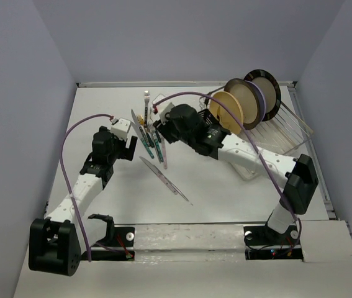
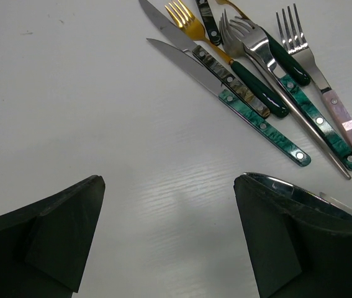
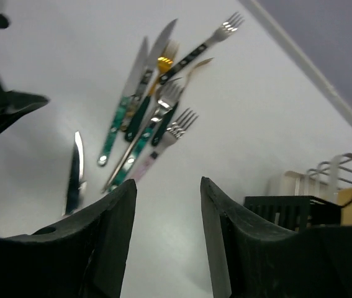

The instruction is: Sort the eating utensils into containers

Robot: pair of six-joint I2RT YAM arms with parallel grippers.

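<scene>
The eating utensils (image 1: 149, 136) lie in a loose pile at mid-table: forks and knives with green, black, gold and pinkish handles. They also show in the left wrist view (image 2: 256, 74) and the right wrist view (image 3: 148, 108). Two silver knives (image 1: 163, 177) lie apart, nearer me. My left gripper (image 1: 131, 144) is open and empty just left of the pile, over bare table (image 2: 169, 180). My right gripper (image 1: 163, 127) is open and empty (image 3: 166, 183) just right of the pile. The black perforated caddy (image 3: 281, 211) stands to its right; in the top view my right arm hides part of it.
A wire dish rack (image 1: 287, 127) with several round plates (image 1: 244, 102) stands at the back right. A silver knife edge (image 2: 340, 205) peeks from behind my left gripper's right finger. Grey walls close in the table on both sides and at the back.
</scene>
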